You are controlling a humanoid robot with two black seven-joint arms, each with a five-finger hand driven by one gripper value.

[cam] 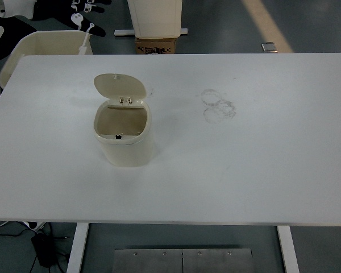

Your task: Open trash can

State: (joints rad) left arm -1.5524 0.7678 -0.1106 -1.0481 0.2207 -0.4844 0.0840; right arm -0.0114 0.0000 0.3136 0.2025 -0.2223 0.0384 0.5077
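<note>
White table (244, 170): open trash can (125, 142) well apart from left robot hand (85, 20), grip unclear.

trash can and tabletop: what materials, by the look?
Trash can: probably moulded plastic, cream, smooth with a slight sheen; rounded one-piece walls, thin hinged lid standing open. Tabletop: likely white laminate or coated board, matte; faint ring scuffs show on it. Neither is certain.

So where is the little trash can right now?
In the top view, the trash can stands left of centre on the white table, lid open, left of some ring marks.
</note>
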